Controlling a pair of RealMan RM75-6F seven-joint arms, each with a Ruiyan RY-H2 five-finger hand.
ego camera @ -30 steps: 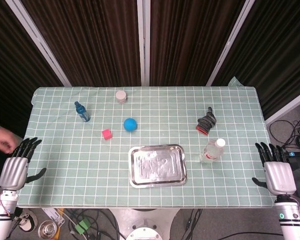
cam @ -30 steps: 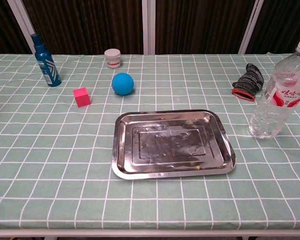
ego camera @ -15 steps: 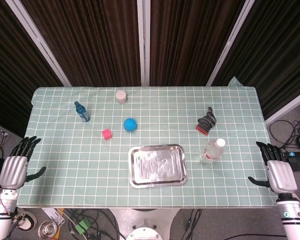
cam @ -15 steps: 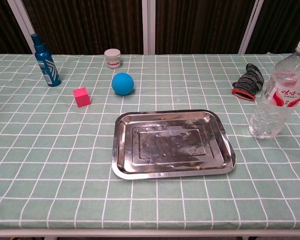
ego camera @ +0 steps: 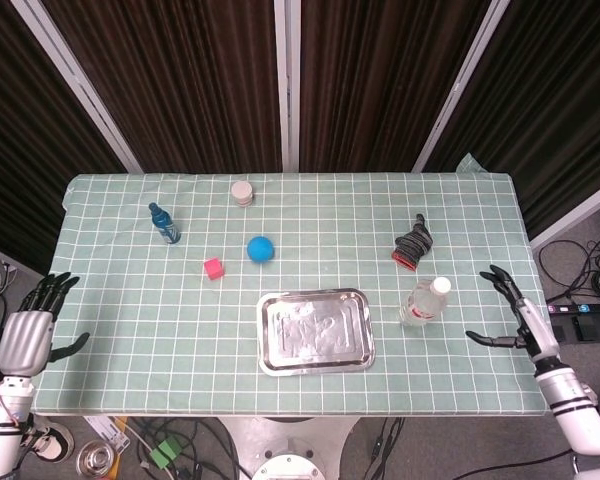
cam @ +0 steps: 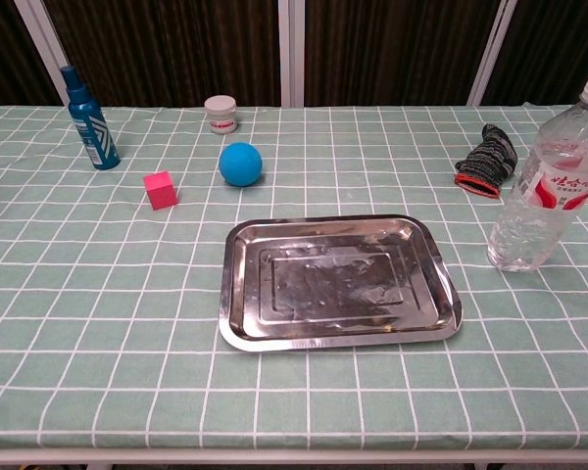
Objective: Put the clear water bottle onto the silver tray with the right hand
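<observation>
The clear water bottle (ego camera: 423,301) (cam: 547,186), white-capped with a red label, stands upright on the checked cloth just right of the silver tray (ego camera: 316,330) (cam: 338,281). The tray lies bare at the front middle. My right hand (ego camera: 514,318) hovers over the table's right edge, right of the bottle and apart from it, fingers spread with nothing in them. My left hand (ego camera: 27,334) hangs off the table's left edge, fingers apart and holding nothing. Neither hand shows in the chest view.
A grey-and-red glove (ego camera: 413,245) lies behind the bottle. A blue ball (ego camera: 260,249), a pink cube (ego camera: 213,268), a blue spray bottle (ego camera: 163,223) and a small white jar (ego camera: 242,192) stand at the back left.
My right hand has turned and moved left, over the table's right edge toward the bottle. A person's hand at the far left has gone from view. The objects have not moved.
</observation>
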